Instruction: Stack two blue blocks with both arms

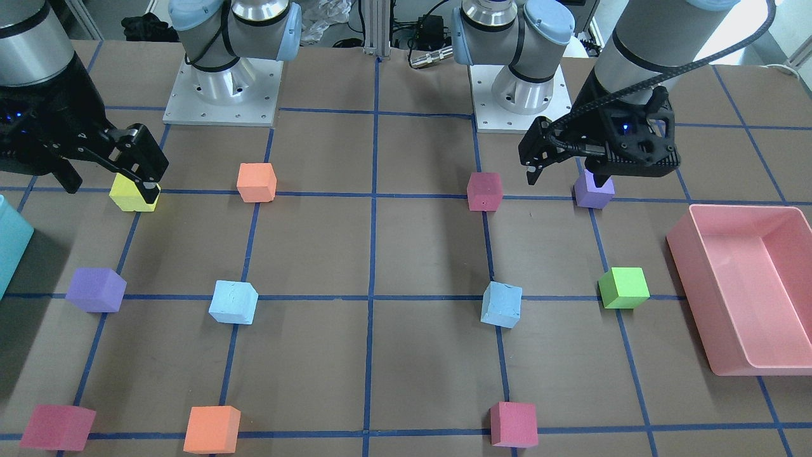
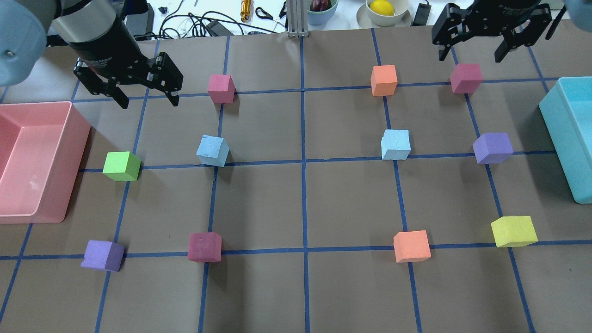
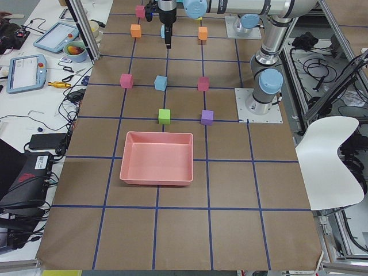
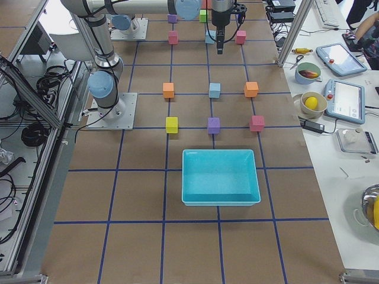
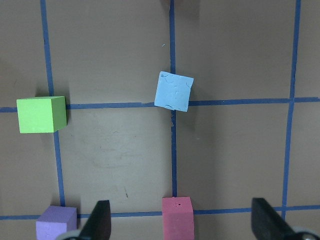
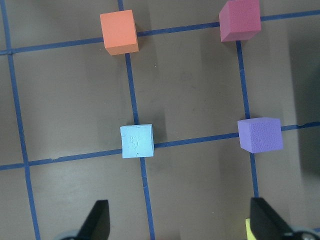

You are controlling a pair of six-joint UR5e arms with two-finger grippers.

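Observation:
Two pale blue blocks lie apart on the table. One [image 2: 212, 151] is on the left half and also shows in the left wrist view [image 5: 173, 92]. The other [image 2: 396, 144] is on the right half and also shows in the right wrist view [image 6: 137, 141]. My left gripper [image 2: 149, 102] hangs open and empty above the table, high over the area around the left blue block. My right gripper [image 2: 469, 58] hangs open and empty high over the area around the right blue block.
A pink tray [image 2: 76, 152] stands at the left edge and a teal box [image 2: 557, 125] at the right edge. Green [image 2: 121, 166], purple [image 2: 492, 148], orange [image 2: 384, 80], yellow [image 2: 513, 231] and dark red [image 2: 221, 88] cubes sit on the grid crossings around the blue blocks.

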